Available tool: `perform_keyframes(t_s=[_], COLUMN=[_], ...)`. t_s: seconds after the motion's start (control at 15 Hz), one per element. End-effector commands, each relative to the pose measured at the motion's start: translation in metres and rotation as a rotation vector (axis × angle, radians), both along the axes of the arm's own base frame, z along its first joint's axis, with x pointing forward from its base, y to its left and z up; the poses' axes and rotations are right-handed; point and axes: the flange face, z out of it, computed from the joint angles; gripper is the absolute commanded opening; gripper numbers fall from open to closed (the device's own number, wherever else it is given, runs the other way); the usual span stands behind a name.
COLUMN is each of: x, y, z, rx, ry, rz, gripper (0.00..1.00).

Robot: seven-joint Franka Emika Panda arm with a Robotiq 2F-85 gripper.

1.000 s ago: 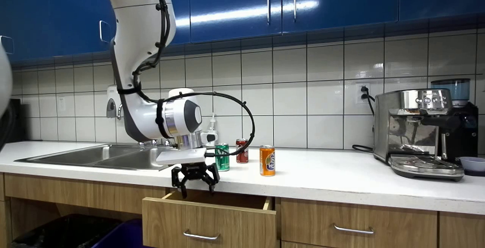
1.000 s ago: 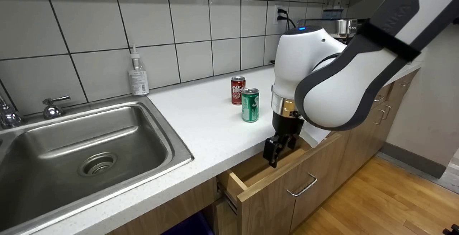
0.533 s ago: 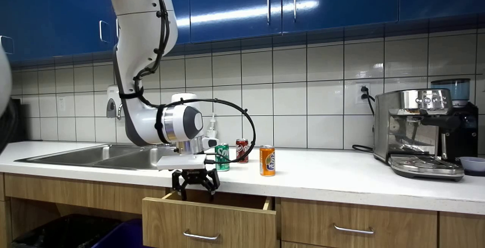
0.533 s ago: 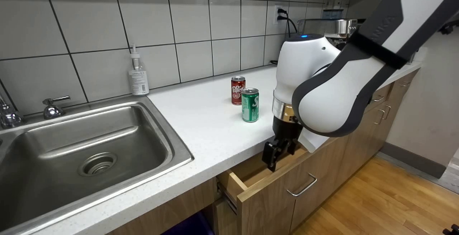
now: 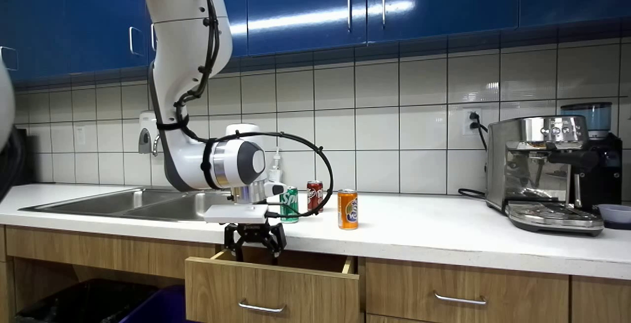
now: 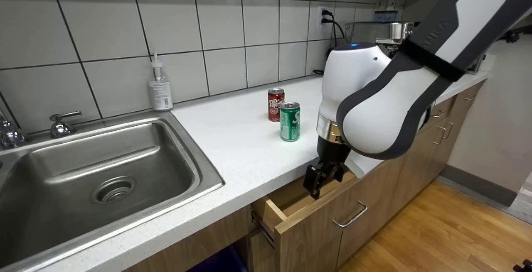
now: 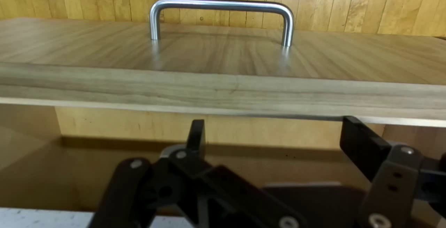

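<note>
White tiled wall (image 5: 377,130) and blue cabinets (image 5: 305,7) behind a long white counter (image 5: 419,214). Under the counter edge, pulled part way out, an open wooden drawer (image 5: 296,291); pointing down at its mouth, the gripper (image 7: 273,134), near the inner side of the front panel (image 7: 223,64). Fingers (image 7: 197,137) wide apart, with nothing between them. Not possible to tell whether touching the panel or only near to it. On the outer face of the panel, a metal handle (image 7: 223,4).

To work well in so narrow a space, probably best to judge the gap from both exterior views, then to move slowly, with both fingers level, so as not to scrape the panel or knock the counter edge behind. Any contact with the panel better made near its middle and with both fingers at once, to avoid a crooked run of the drawer.

Farther out, on the counter, a green can (image 6: 290,121) near a red can (image 6: 274,105), and an orange can (image 5: 348,209) apart from both, all upright. Careful also with the looped cable (image 5: 320,149), passing before two cans in an exterior view. Toward one end, a steel sink (image 6: 187,145) and a soap bottle (image 6: 161,89); toward the other, a coffee machine (image 5: 522,165).
</note>
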Motion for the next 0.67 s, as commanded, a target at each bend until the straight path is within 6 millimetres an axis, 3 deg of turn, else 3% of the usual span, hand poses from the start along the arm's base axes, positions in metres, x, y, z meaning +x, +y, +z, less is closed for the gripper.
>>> perform_keyframes(t_s=[0.0,0.6], x=[-0.0023,-0.0103], y=[-0.0003,0.0007], z=[0.0027,0.0007], rx=[0.023,0.035], ry=[0.047,0.167], rz=[-0.004,-0.032], gripper=[1.0,1.0])
